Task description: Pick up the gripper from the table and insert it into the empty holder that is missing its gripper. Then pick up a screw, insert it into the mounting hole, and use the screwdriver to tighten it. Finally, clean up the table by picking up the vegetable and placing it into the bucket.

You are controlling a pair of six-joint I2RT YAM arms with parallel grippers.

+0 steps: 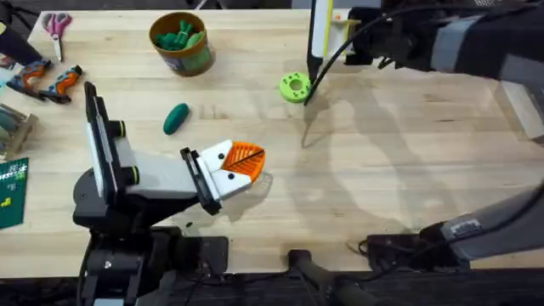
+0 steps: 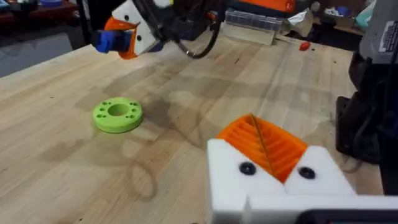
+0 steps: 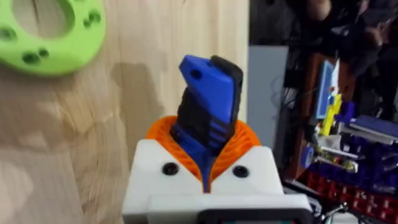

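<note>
Gripping the screwdriver [image 3: 208, 106] tight, right hand [image 3: 205, 171] hangs by the lime-green disc [image 1: 294, 87]; left hand [image 2: 273, 165] looks closed, empty.

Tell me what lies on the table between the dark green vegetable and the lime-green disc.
Nothing. In the overhead view, the stretch of table between the vegetable and the disc is bare wood.

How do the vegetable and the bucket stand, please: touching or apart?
Apart. The overhead view shows a strip of bare table between the vegetable and the bucket.
</note>
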